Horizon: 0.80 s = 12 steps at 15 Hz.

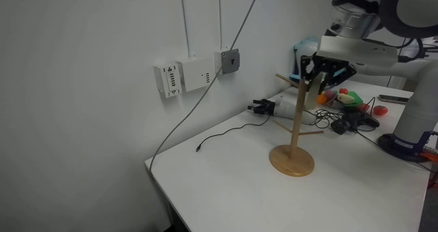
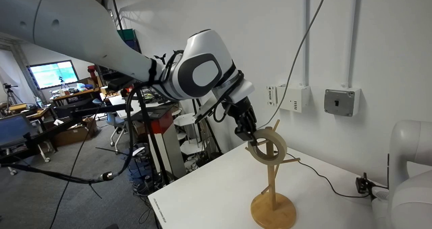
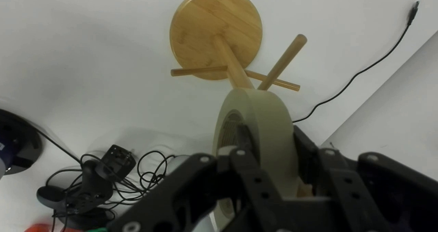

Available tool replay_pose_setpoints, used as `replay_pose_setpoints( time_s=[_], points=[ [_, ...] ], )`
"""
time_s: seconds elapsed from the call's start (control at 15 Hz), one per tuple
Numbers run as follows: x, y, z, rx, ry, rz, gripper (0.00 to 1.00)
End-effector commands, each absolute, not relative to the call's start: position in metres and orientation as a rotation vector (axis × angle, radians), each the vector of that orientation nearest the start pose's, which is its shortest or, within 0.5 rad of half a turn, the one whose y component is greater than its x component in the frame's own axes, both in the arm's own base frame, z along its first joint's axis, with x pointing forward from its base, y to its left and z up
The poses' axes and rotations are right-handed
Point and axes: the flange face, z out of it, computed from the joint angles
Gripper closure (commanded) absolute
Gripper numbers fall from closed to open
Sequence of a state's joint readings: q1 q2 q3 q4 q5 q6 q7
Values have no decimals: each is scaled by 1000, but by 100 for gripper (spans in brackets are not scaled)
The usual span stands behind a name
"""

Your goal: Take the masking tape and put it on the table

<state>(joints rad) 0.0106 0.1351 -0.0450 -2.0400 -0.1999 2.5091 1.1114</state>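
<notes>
The masking tape (image 3: 275, 122) is a pale roll, held on edge at a wooden peg stand (image 1: 292, 160). It shows in both exterior views (image 1: 312, 100), (image 2: 281, 146). My gripper (image 3: 269, 132) has a finger on each side of the roll's rim and looks closed on it. It also shows in both exterior views (image 1: 314, 85), (image 2: 250, 139). The stand's post and a peg show through the roll's hole in an exterior view; I cannot tell whether the roll rests on the peg. The table (image 1: 239, 191) lies well below the roll.
A white device with a black gripper (image 1: 265, 107) lies on the table by the wall. A black cable (image 1: 236, 127) trails from it. A game controller (image 1: 362, 120), toy fruit (image 1: 345, 98), a phone (image 1: 393, 99) and a robot base (image 1: 407, 139) are nearby. Lower pegs stick out.
</notes>
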Motion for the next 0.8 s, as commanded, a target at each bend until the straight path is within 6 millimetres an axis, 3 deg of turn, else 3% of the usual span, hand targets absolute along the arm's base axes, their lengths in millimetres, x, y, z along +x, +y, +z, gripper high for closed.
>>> replay_pose_setpoints(
  time_s=[0.0,0.73],
  points=[
    [600,-19,432,-2675,1425,-616,92],
    [576,-26,450,-2767,1330,-535,92]
  ],
)
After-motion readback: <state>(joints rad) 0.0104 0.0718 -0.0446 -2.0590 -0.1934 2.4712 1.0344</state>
